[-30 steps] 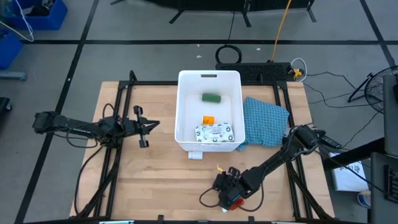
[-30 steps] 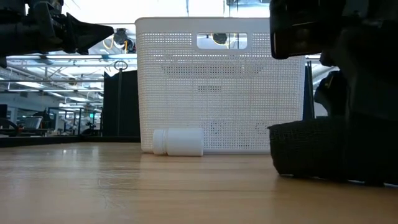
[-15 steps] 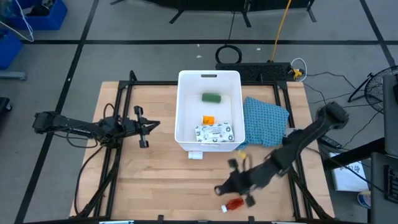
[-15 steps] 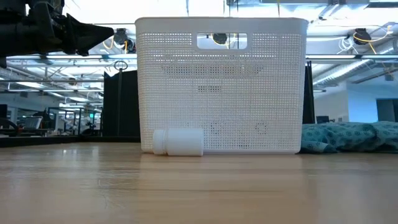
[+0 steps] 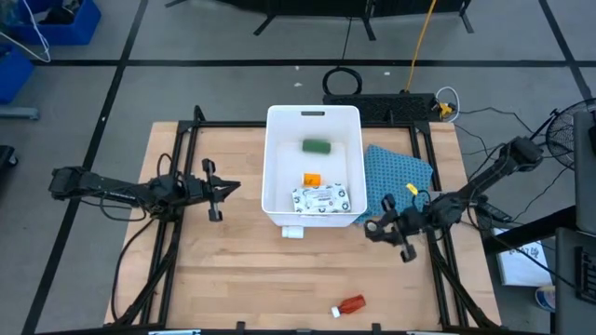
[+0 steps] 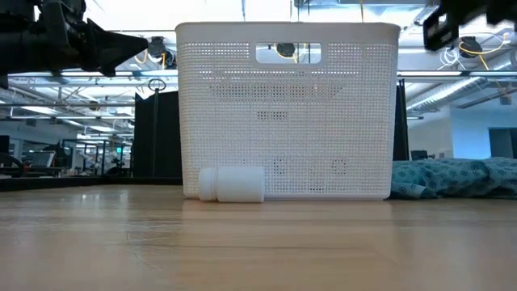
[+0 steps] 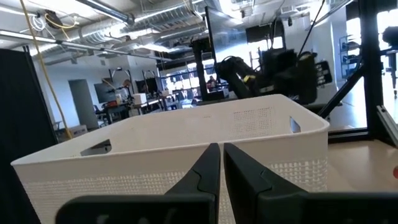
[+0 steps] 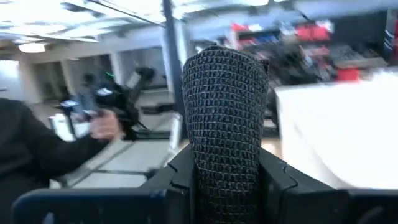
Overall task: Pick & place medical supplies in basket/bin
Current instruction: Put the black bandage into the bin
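Note:
My right gripper [image 5: 389, 228] [image 8: 225, 180] hangs above the table just right of the white tub's near right corner, shut on the black block [image 8: 224, 118], a dark mesh-textured roll. The white tub [image 5: 276, 158] [image 6: 287, 113] stands mid-table. Inside lie the green block [image 5: 317, 146], the orange-and-white vial [image 5: 310, 179] and the white printed packet [image 5: 321, 199]. The red white-capped bottle [image 5: 350, 304] lies on its side near the table's near edge. My left gripper [image 5: 222, 189] [image 7: 221, 168] waits left of the tub, shut and touching nothing. My right gripper pinches the black block between its two fingers [image 8: 180, 171], which press on its opposite sides near its lower part [image 8: 224, 168]. The block juts out well past the fingertips. It is lifted clear of the table.
A white bottle [image 5: 292, 233] [image 6: 232, 184] lies on its side against the tub's near wall. The blue patterned cloth [image 5: 399, 181] [image 6: 456, 178] lies right of the tub, just beyond my right gripper. Bare wood shows in front of the tub.
My right gripper has risen from the table's near edge beside the red bottle and swung toward the far right, up to the tub's near right corner. The black block, which stood on the table a second ago, is lifted clear with it. The red bottle stayed put.

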`<state>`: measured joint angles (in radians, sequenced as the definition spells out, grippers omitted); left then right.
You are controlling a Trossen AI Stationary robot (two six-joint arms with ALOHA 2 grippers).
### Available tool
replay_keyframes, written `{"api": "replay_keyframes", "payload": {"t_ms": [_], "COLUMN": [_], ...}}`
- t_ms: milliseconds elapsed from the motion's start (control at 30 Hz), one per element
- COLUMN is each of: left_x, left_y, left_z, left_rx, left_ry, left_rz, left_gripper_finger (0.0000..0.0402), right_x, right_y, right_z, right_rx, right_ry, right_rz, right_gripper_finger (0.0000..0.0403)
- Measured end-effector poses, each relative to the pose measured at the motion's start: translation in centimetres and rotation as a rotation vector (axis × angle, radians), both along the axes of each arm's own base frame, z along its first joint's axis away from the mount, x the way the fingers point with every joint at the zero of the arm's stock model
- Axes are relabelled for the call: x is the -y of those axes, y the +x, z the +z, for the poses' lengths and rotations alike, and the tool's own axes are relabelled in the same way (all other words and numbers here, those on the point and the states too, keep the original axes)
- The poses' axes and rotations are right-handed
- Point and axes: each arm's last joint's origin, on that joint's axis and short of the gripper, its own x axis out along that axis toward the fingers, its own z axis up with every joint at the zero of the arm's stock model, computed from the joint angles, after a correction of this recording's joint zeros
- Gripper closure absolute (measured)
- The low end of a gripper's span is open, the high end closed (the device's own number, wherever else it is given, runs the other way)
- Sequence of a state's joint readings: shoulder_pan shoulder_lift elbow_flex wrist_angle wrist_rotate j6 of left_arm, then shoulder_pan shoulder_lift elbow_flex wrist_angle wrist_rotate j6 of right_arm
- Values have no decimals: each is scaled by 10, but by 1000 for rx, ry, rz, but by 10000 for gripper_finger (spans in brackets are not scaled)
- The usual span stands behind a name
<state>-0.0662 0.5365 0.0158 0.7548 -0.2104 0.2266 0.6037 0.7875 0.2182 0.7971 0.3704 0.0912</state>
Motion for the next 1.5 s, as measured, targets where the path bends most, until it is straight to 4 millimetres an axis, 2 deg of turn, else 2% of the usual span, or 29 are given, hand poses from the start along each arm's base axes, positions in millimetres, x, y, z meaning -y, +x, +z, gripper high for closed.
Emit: {"api": "replay_keyframes", "payload": {"t_ms": [100,167,233,333,533,633,733,900,1067,1200,1333,1500], "left_x": [0,0,0,0,0,0,0,0,0,0,0,0], "left_y": [0,0,0,0,0,0,0,0,0,0,0,0], "left_z": [0,0,0,0,0,0,0,0,0,0,0,0], "left_rx": [-4,-3,-3,-3,1,3,3,3,-2,-3,-7,-7], "left_ry": [0,0,0,0,0,3,4,3,6,13,27,29], "left_rz": [0,0,0,0,1,2,2,2,2,4,8,8], "left_gripper_finger": [376,376,376,376,376,376,376,376,376,376,376,376], "right_x": [4,5,8,12,33,48,69,107,142,161,171,175], "right_y": [-3,0,6,19,52,73,98,141,171,182,188,193], "right_z": [-8,1,19,58,136,162,172,160,120,84,54,34], "right_rx": [-27,1,37,33,-184,-269,-386,-578,-787,-973,-1141,-1228], "right_ry": [28,59,84,68,-9,-37,-31,9,31,36,22,10], "right_rz": [-30,-42,-74,-132,-311,-387,-441,-483,-475,-491,-491,-478], "right_gripper_finger": [320,320,320,320,320,320,320,320,321,321,321,316]}}
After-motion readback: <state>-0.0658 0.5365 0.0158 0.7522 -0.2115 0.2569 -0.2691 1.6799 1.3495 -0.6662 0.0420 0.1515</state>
